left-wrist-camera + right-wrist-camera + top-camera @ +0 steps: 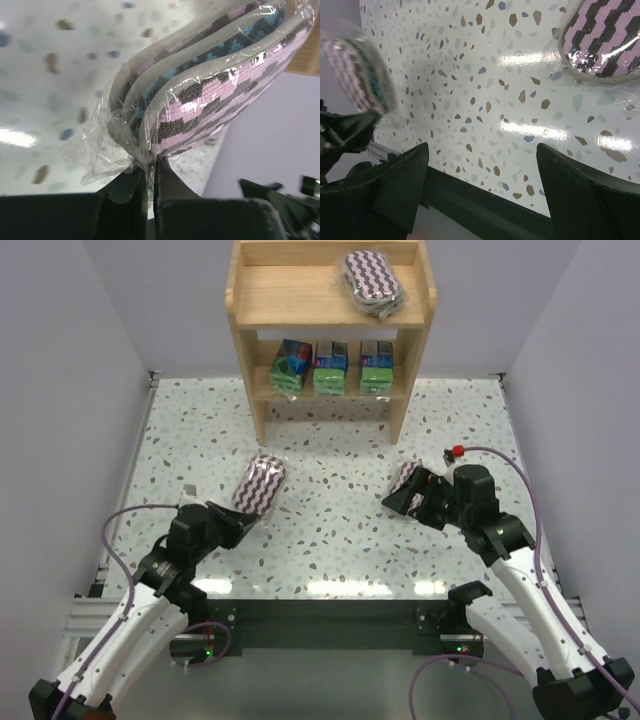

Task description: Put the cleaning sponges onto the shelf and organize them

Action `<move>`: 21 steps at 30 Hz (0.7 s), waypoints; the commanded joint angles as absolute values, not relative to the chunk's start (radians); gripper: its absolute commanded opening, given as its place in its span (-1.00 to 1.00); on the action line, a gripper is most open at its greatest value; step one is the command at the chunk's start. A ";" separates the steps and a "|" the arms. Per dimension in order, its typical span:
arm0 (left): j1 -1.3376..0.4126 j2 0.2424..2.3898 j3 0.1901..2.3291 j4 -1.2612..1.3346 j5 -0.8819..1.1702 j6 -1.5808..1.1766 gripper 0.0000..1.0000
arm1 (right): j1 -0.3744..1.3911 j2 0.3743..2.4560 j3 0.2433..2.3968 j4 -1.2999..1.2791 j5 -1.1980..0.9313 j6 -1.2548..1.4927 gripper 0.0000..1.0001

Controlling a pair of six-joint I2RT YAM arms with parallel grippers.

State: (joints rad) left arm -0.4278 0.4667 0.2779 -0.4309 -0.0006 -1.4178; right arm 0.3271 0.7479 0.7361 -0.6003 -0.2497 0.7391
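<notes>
- The white speckled counter lies between pale walls, and the wooden shelf stands at the middle of its far edge.
- On the shelf's top tier, toward the right, one wrapped oval zigzag sponge lies flat.
- On the lower tier three green-and-blue packs stand in a row: the left pack, the middle pack and the right pack.
- My left hand is pinched tight on the loose plastic at the near end of a second zigzag sponge.
- From the wrist, my fingers meet on the crumpled wrap, and the pad stands on edge, leaning away from me.
- I cannot tell whether its far end touches the counter.
- My right hand gapes wide and has hold of nothing.
- A third zigzag sponge lies on the counter just beyond my right hand, outside its spread fingers.
</notes>
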 commanded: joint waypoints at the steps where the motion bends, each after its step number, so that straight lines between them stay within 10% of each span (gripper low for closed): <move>1: -0.431 0.449 0.477 -0.403 0.026 -1.345 -1.00 | 0.328 0.739 0.719 -0.607 -0.273 0.719 0.84; 21: -0.414 1.247 1.515 -0.069 0.049 -1.244 -1.00 | 0.330 0.788 0.850 -0.569 -0.279 0.707 0.84</move>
State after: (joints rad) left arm -0.4267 1.1912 1.4178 -0.1425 0.0841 -1.1980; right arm 0.3271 0.7822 0.7879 -0.6022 -0.2543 0.7349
